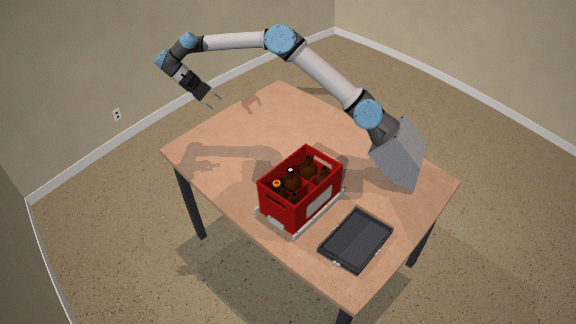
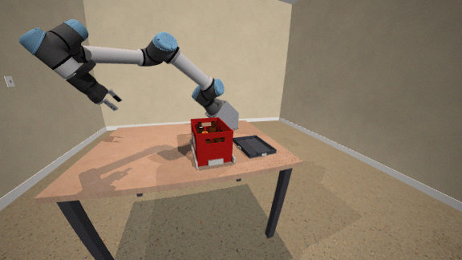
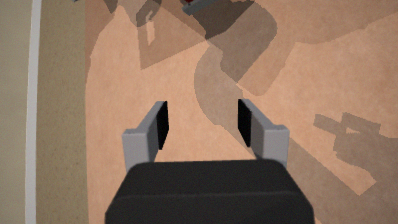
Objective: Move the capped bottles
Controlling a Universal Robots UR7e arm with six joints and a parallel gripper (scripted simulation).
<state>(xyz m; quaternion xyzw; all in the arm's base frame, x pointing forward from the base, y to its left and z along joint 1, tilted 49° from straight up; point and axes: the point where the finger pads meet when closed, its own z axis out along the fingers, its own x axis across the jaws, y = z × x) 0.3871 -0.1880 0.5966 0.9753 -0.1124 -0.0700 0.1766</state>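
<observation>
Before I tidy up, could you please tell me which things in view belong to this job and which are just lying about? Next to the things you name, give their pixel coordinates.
For the job:
- red crate [image 1: 276, 212] [image 2: 214, 149]
- bottles [image 1: 292, 182]
- black tray [image 1: 355, 241] [image 2: 255, 146]
- table [image 1: 225, 130] [image 2: 132, 140]

Just lying about:
- nothing I can see
</observation>
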